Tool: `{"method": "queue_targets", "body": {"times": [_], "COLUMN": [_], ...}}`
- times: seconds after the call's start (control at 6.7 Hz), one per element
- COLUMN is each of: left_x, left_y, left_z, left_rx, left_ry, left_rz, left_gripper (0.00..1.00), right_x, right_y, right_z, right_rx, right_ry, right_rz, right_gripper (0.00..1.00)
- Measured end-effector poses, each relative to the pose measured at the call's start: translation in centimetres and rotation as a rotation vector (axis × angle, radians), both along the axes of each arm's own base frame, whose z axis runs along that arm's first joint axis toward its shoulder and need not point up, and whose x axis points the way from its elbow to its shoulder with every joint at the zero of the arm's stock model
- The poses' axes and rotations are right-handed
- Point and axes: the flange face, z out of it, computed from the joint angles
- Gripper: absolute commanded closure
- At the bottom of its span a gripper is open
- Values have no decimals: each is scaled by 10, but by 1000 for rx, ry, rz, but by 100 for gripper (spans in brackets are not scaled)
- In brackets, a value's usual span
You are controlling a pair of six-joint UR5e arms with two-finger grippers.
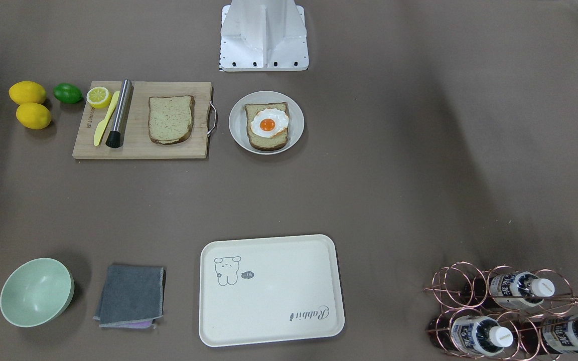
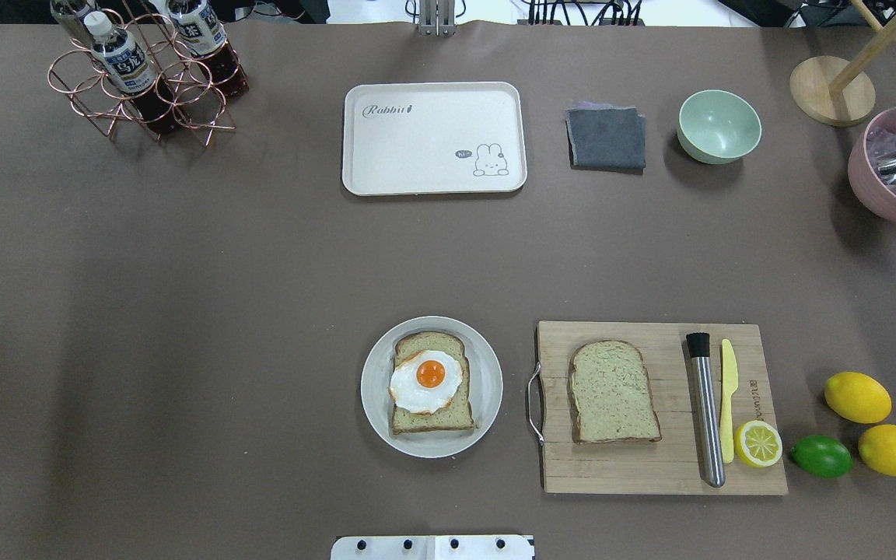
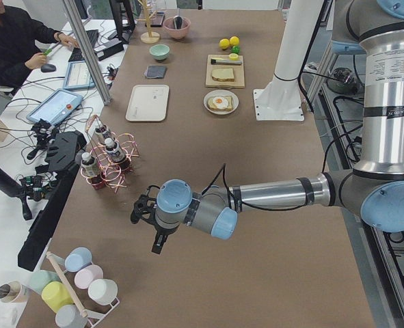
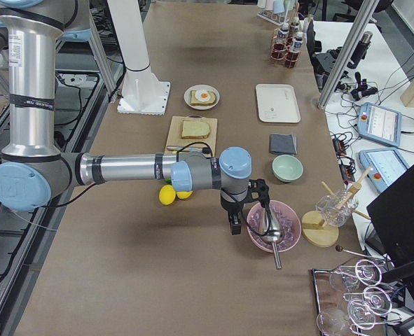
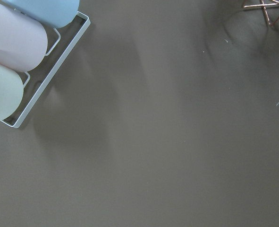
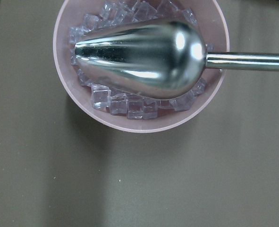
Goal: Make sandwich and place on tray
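One bread slice with a fried egg [image 2: 430, 379] on top lies on a round white plate [image 2: 487, 404] near the robot base; it also shows in the front view [image 1: 267, 125]. The second bread slice [image 2: 614, 391] lies bare on the wooden cutting board [image 2: 650, 467]. The cream tray [image 2: 417, 148] marked "Rabbit" sits empty at the far side of the table [image 1: 279, 301]. My left gripper [image 3: 156, 240] hangs over bare table far off to the left. My right gripper [image 4: 235, 224] hangs beside a pink bowl far off to the right. Both are open.
The pink bowl of ice cubes [image 6: 82, 109] holds a metal scoop [image 6: 139, 59]. A copper bottle rack [image 2: 145, 78], grey cloth [image 2: 606, 138], green bowl [image 2: 719, 126], two lemons [image 2: 857, 397], a lime [image 2: 821, 456], and a muddler [image 2: 706, 412] with a yellow knife [image 2: 727, 404] stand around. Cups in a rack [image 5: 16, 47] lie below my left wrist.
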Motion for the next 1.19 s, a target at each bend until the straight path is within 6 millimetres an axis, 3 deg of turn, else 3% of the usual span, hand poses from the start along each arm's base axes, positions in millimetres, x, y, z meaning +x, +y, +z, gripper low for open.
{"method": "queue_targets", "body": {"times": [0.75,1.19], "left_x": [10,14], "left_y": [-12,-8], "left_z": [-19,-17], "left_rx": [-84,-99], "left_ry": [124,163], "left_rz": [-1,19], "left_gripper": [2,2], "right_x": [0,0], "right_y": [-1,-4], "right_z": [0,0], "right_rx": [-3,-3], "right_ry": [-3,0], "right_rz": [0,1], "right_gripper": [0,0]}}
